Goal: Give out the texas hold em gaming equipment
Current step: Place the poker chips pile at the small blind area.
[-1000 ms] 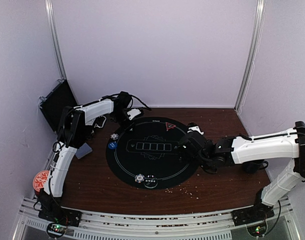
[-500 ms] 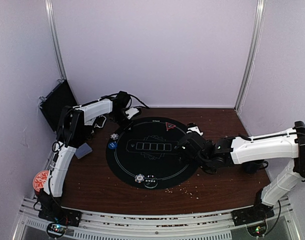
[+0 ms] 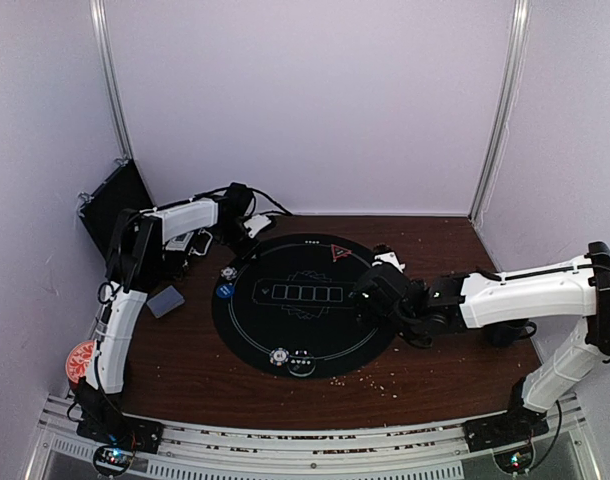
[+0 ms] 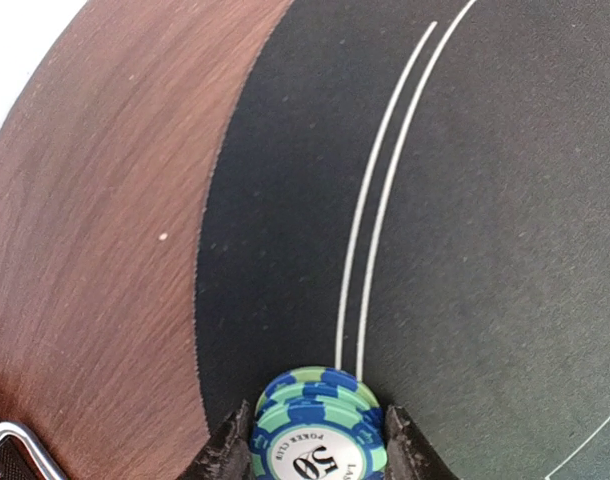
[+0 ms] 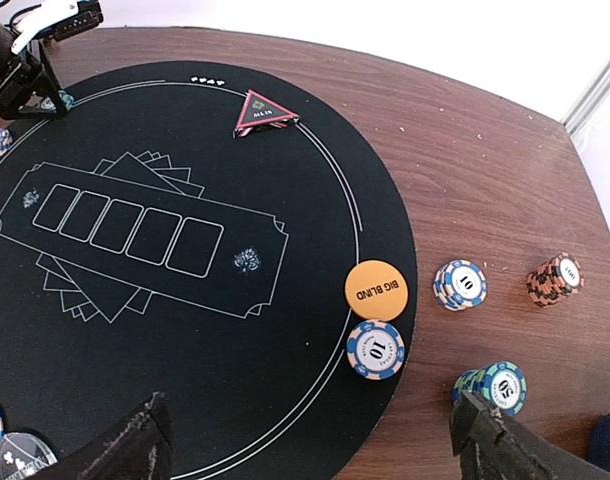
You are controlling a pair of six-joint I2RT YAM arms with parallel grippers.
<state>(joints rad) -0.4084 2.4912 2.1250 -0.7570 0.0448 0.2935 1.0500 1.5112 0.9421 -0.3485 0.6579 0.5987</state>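
My left gripper (image 4: 318, 445) is shut on a small stack of teal-and-blue poker chips (image 4: 320, 425), held on edge just above the black round mat (image 4: 465, 200) near its rim. In the top view this gripper (image 3: 247, 228) is at the mat's far left edge. My right gripper (image 5: 310, 452) hangs open over the mat's right side, nothing between its fingers. Below it lie an orange "big blind" button (image 5: 376, 290) and a blue-white chip (image 5: 375, 349). A red triangle marker (image 5: 265, 112) sits at the mat's far rim.
Off the mat to the right stand a blue-white chip stack (image 5: 459, 284), an orange-brown stack (image 5: 554, 279) and a teal stack (image 5: 493, 386). A blue button (image 3: 225, 291), a chip (image 3: 228, 272), grey-blue cards (image 3: 167, 301) and a red-topped can (image 3: 82, 360) are at the left.
The left gripper with its chips has shifted slightly left along the mat's far edge. The right arm has edged a little left and stays open.
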